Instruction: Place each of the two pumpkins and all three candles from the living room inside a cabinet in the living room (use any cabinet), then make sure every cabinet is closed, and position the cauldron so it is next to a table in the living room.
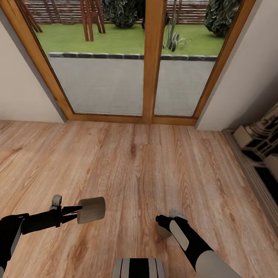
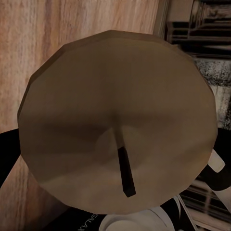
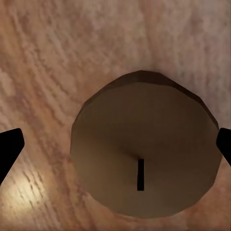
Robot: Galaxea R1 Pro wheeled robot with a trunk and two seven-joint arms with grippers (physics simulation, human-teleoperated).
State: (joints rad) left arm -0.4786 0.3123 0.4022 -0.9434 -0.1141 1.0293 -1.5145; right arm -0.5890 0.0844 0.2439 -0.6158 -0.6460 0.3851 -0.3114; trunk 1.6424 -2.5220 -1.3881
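Floor: light wood-grain planks, running from the robot up to a large glazed door with an orange-brown timber frame. Through the glass: a grey paved strip, a dark kerb line, lawn and shrubs. Plain pale walls flank the door on both sides. At the room's right edge stands a low shelf unit with pale and dark items; contents too blurred to identify.

Left tool: pinching a beige-grey candle, held on its side above the floor. In the left wrist view the candle shows its flat end and dark wick at close range.

Right tool: pointed down over a second candle standing upright on the floor; the black fingertips sit spread either side of it.

Writing: partial letters on the robot's own body, seen past the left candle, reading "GALAX".
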